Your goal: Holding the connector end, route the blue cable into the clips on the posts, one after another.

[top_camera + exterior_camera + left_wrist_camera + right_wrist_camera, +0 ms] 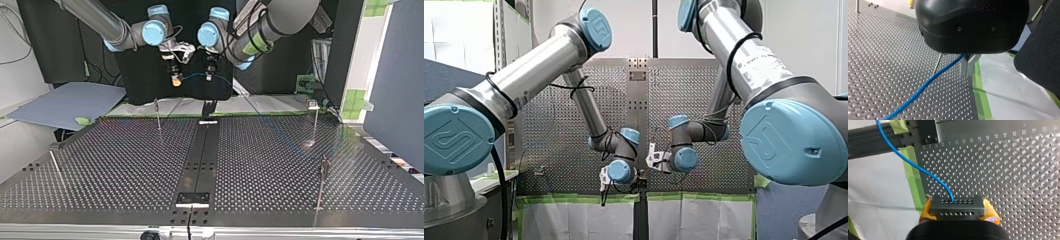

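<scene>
Your right claw clamps the connector between its yellow pads. Left claw is pinched narrow on the blue cable, which trails below it over the worktop. Risks: drag tension twists the connector loose, or slack snags a post out of order.

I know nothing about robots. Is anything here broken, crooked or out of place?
Nothing stands out. My right gripper holds the connector squarely between its yellow pads. My left gripper pinches the blue cable, which runs on smoothly without kinks. The posts on the table look upright.
</scene>
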`<state>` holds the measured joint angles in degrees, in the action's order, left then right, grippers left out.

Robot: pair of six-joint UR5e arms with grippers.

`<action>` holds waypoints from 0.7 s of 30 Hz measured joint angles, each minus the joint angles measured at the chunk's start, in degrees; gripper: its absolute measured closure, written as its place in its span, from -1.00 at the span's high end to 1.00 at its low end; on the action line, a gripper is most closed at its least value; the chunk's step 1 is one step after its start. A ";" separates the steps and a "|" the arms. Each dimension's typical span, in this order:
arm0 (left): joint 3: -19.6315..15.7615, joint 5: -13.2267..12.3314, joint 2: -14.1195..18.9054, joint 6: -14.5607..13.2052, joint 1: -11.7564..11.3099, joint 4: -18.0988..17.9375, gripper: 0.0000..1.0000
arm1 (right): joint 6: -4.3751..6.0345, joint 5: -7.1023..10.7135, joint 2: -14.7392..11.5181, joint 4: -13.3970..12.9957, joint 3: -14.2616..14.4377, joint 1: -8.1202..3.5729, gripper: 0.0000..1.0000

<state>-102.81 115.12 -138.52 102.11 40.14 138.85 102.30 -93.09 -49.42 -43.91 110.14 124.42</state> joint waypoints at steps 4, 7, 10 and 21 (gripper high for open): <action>0.17 0.43 -0.39 0.01 0.47 -1.46 -1.00 | 1.04 1.81 -0.01 -2.14 1.90 -1.89 -1.00; 1.11 0.83 -0.64 0.01 1.06 -1.60 -1.00 | 1.50 3.34 -0.01 -3.71 3.27 -3.42 -1.00; 2.53 1.16 -1.54 -0.02 2.25 -0.69 -1.00 | 1.65 4.97 -0.01 -5.35 3.85 -5.05 -1.00; 8.90 3.44 -7.70 1.42 7.55 4.57 -1.00 | 1.70 8.57 -0.09 -7.78 4.01 -9.27 -1.00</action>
<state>-93.91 118.56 -146.22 103.54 47.69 143.42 103.99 -84.53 -49.51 -51.69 114.15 115.15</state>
